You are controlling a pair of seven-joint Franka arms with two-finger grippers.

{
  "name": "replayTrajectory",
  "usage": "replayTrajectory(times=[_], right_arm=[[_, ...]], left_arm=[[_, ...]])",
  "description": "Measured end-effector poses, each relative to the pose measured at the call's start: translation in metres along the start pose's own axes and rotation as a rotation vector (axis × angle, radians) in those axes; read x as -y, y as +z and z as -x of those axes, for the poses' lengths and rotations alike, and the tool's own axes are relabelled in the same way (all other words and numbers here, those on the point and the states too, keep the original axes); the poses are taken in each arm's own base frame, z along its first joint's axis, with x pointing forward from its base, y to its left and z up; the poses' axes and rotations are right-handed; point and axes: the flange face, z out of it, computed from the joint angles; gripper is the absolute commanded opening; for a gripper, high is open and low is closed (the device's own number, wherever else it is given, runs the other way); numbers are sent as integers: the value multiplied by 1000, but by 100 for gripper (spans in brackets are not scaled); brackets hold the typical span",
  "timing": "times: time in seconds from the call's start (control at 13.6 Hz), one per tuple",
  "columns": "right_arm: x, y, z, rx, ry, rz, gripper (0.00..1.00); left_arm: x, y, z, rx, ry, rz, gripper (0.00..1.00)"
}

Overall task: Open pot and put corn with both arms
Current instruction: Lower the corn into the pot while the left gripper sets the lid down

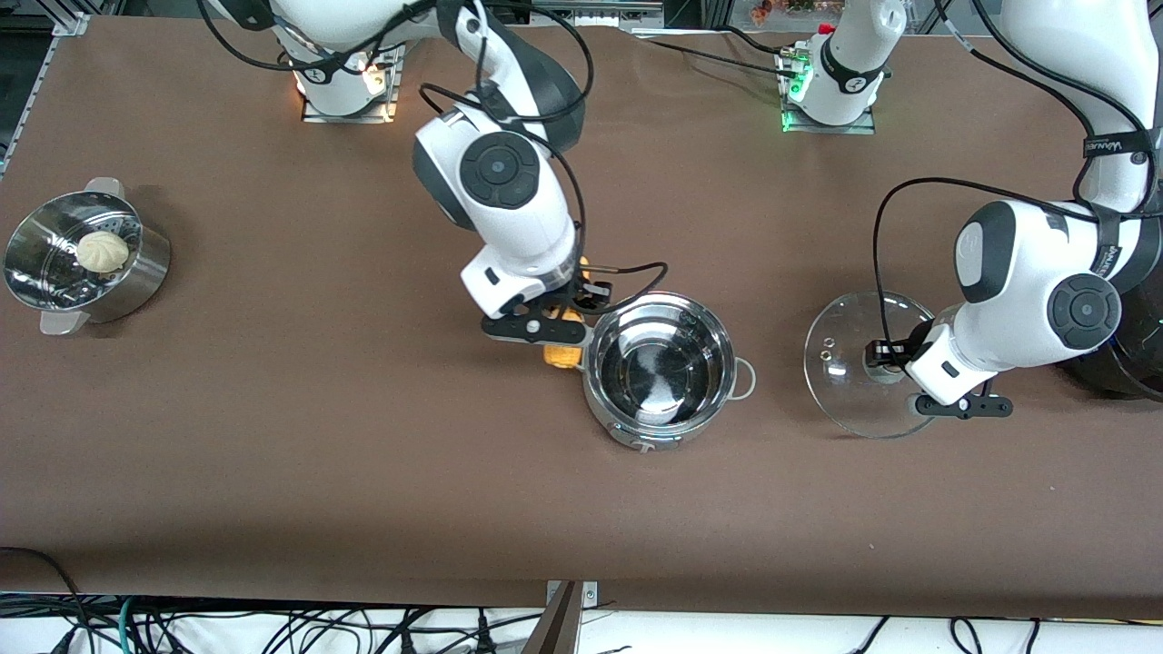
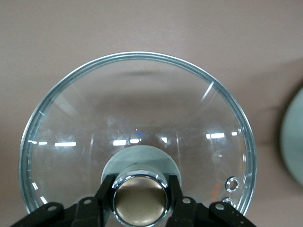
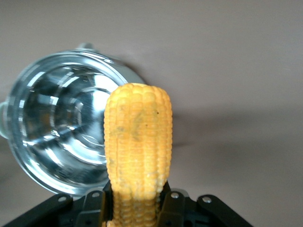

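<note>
The open steel pot (image 1: 659,368) stands in the middle of the table, empty, its lid off. My right gripper (image 1: 556,320) is shut on the yellow corn cob (image 1: 563,352) and holds it in the air beside the pot's rim, on the side toward the right arm's end. In the right wrist view the corn (image 3: 137,146) sticks out from between the fingers, with the pot (image 3: 57,137) to the left of it. My left gripper (image 1: 895,356) is shut on the copper knob (image 2: 140,200) of the glass lid (image 1: 863,363), near the left arm's end of the table.
A perforated steamer pot (image 1: 86,259) with a white bun (image 1: 102,252) stands at the right arm's end. A big black cooker (image 1: 1131,363) shows at the left arm's end, close to the lid. Brown table surface lies around the pot.
</note>
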Motion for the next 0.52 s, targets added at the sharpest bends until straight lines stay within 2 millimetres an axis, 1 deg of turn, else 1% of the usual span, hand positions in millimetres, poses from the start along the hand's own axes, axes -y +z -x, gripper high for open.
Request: replayTrajectory(times=[0.22,0.29,0.37,0.52], right_arm=[[22,25,9,-47,-33,-44,0],[29,31,14,-60,-50,-39,0],[35,36,18,-75,-67,-35,0],[49,51,25,-104,-93,-51,0]], left_arm=[[51,46,13,-47,63,-13,0],[64,59,19,-45,72,-16,0],[74,70,25,-40,76,-20,0],[80,87,31,-27,83,-23,0]])
